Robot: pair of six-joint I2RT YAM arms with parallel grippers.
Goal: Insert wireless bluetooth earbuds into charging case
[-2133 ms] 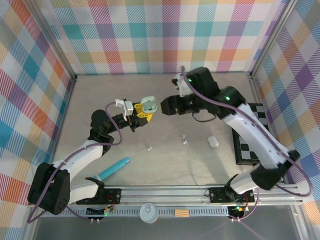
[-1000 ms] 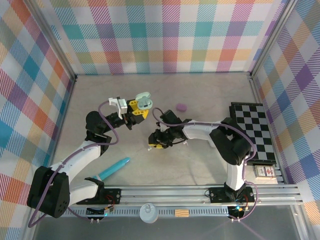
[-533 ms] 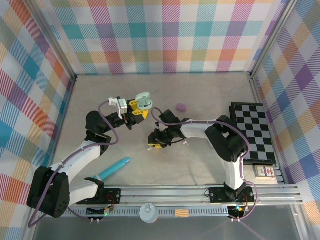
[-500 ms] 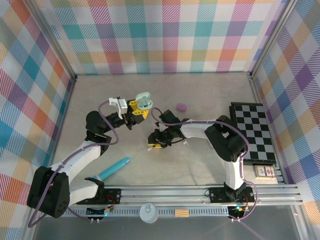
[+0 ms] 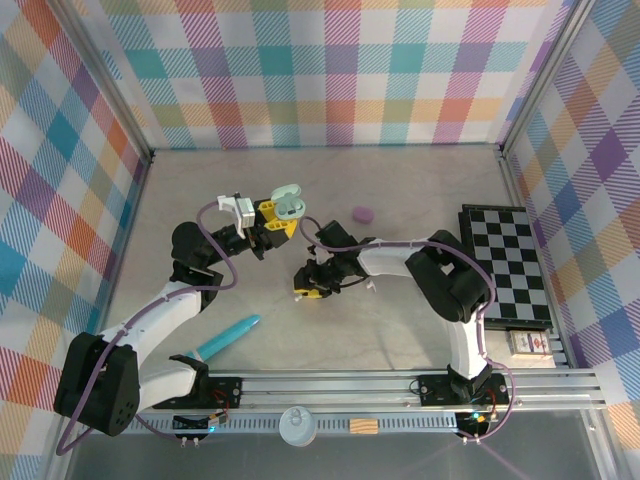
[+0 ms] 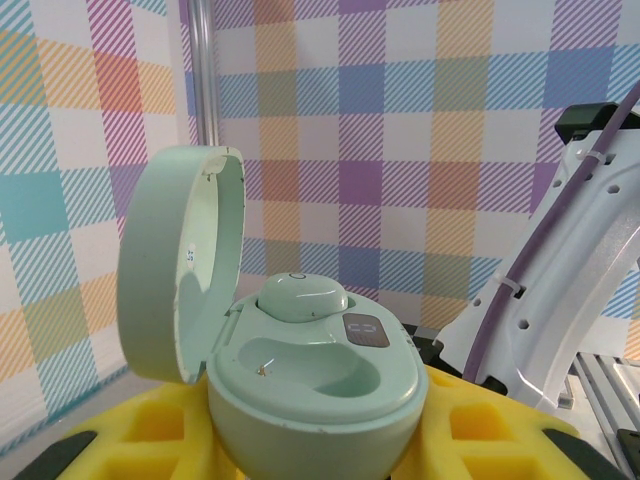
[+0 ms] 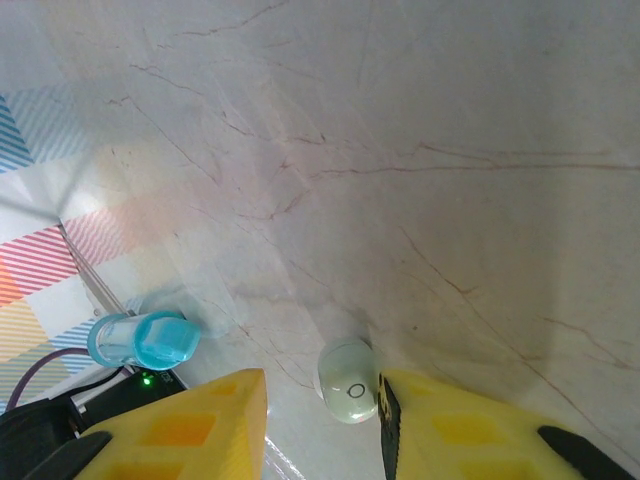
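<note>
The left arm (image 5: 165, 300) bends up from its near-left base, left hand (image 5: 278, 217) raised, clamped on an open mint case (image 5: 291, 203). The right arm (image 5: 455, 285) doubles leftward, right hand (image 5: 308, 289) low at centre, fingers (image 7: 450, 425) parted.

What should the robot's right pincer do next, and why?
Probably squeeze shut: the mint earbud lies on the table between the yellow fingers of the right pincer, not yet pinched, and the left pincer holds the open case with one slot free.

Mint green charging case (image 6: 300, 370); the earbud (image 7: 349, 381) looks the same mint, maybe paler. Yellow fingers on the right gripper (image 7: 320, 400). Turquoise stick (image 5: 228, 337), purple pebble case (image 5: 362, 214), black-and-white checkerboard (image 5: 505, 260), pastel plaid walls (image 5: 330, 70), pale veined table (image 5: 400, 330).
</note>
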